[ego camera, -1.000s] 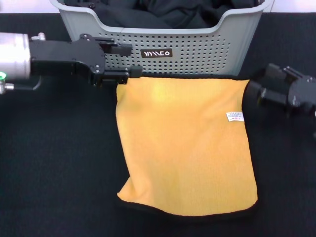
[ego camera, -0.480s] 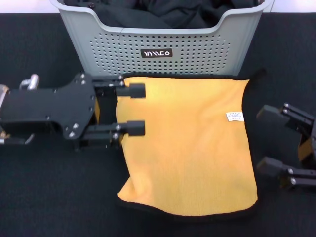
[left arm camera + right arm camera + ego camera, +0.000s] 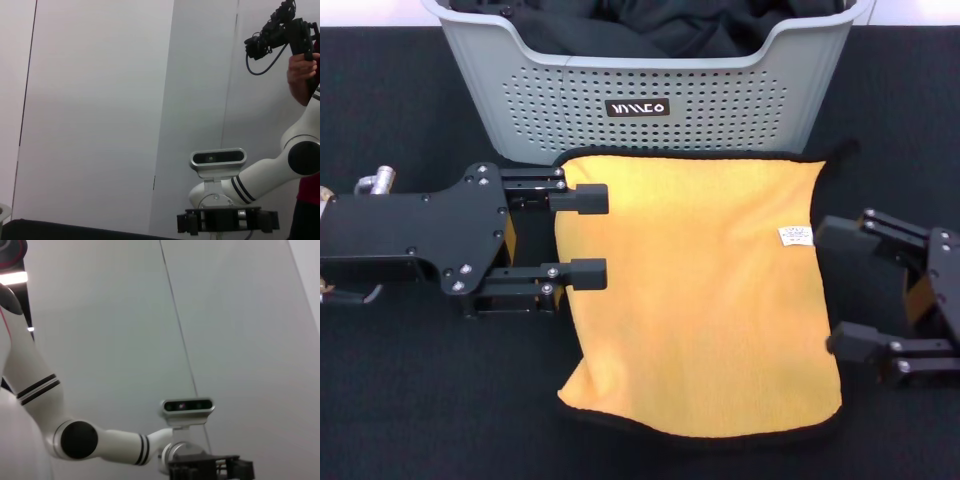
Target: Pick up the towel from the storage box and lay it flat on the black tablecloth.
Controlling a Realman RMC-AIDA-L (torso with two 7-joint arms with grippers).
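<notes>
The yellow-orange towel (image 3: 695, 295) lies spread flat on the black tablecloth (image 3: 420, 390), just in front of the pale grey-green storage box (image 3: 650, 95). Its white label faces up near the right edge. My left gripper (image 3: 588, 235) is open, its two fingers hovering high above the towel's left edge. My right gripper (image 3: 845, 288) is open beside the towel's right edge, holding nothing. The left wrist view shows the right gripper (image 3: 227, 221) far off, and the right wrist view shows the left gripper (image 3: 210, 469) far off.
The storage box holds black garments (image 3: 650, 25). The tablecloth stretches to both sides and in front of the towel. In the left wrist view a person's hand (image 3: 301, 70) holds a camera rig.
Both grippers rose from the towel's top corners and moved beside the towel's side edges, the right one opening wider. The towel lies flat and has stayed in place.
</notes>
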